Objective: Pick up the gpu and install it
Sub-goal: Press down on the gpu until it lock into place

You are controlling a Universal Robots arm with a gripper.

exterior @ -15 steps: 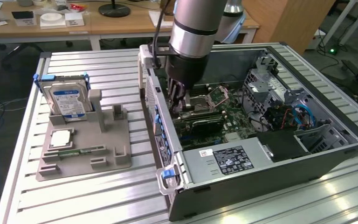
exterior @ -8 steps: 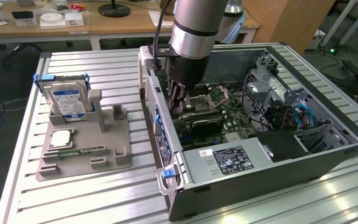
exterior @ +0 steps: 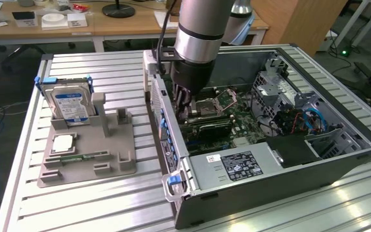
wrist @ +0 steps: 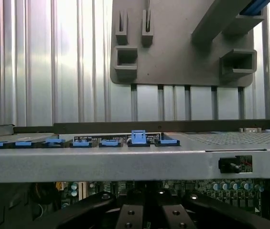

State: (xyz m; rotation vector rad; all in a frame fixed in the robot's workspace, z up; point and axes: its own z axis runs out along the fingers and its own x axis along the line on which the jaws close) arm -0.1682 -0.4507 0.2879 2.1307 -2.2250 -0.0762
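Gripper [exterior: 187, 112] sits low inside the open computer case [exterior: 340, 159], reaching down over the motherboard [exterior: 237, 121] close to the case's rear wall, and I read its jaws as clenched. What they are clamped on I cannot make out from either camera. The gpu [exterior: 206, 127] looks to me like the long dark card lying across the board just below the fingertips, so I judge the pick-up finished and the card at or in its slot; whether it is fully seated I cannot tell. On the exterior view's left, the grey holder tray [exterior: 85, 159] has its upright slots empty, while the hard drive [exterior: 69, 104] stands in its cradle. The exterior view gives me the arm, case and tray together. The wrist view adds the rear wall's row of blue clips [wrist: 138, 137] and the board's capacitors beneath.
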